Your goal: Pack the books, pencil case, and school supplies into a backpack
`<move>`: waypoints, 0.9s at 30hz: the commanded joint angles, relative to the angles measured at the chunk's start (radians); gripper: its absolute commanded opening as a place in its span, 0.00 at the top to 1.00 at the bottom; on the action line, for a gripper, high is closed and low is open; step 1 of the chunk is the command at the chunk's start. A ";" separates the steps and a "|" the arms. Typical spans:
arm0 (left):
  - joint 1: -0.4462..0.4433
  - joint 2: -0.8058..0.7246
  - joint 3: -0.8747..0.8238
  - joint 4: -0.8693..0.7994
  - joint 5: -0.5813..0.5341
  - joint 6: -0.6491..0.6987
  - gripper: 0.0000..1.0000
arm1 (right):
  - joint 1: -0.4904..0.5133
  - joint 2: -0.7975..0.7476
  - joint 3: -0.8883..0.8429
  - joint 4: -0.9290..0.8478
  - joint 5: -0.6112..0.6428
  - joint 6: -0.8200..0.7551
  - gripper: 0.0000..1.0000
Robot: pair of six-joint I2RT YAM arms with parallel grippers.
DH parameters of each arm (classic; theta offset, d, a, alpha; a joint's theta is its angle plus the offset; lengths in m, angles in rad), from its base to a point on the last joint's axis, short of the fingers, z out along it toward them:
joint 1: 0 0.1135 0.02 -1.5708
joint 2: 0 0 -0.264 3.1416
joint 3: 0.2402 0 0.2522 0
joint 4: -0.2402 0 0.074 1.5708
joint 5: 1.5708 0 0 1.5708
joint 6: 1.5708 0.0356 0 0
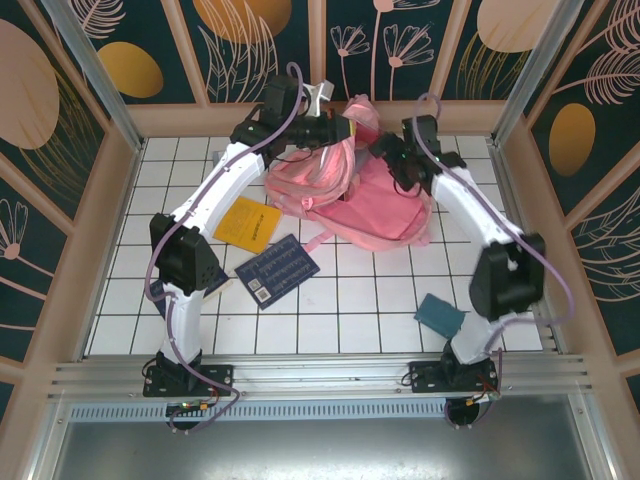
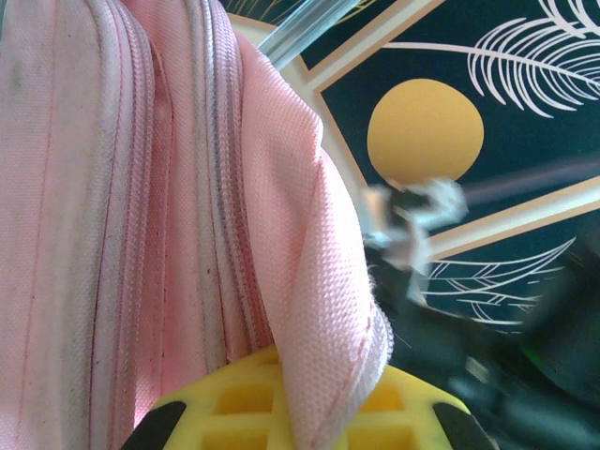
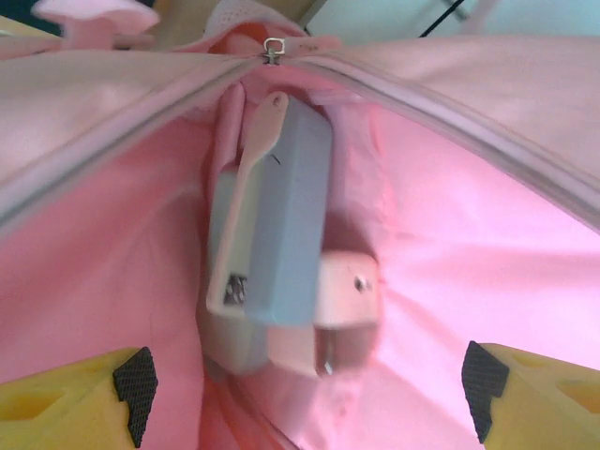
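Pink backpack (image 1: 375,215) in left hand (image 2: 300,422), books (image 1: 277,270) beside

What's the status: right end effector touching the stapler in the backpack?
Apart. Right wrist view: stapler lies on backpack lining between the fingers of the open right end effector, fabric showing either side.

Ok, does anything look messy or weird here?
Nothing is broken or spilled. The yellow book and navy book lie crooked on the table, not yet packed. The backpack is slumped, and the left jaws pinch its edge.
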 commanded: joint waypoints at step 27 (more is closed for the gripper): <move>0.003 -0.074 -0.044 0.189 0.077 0.012 1.00 | -0.194 -0.671 -0.918 -0.432 0.136 0.282 0.01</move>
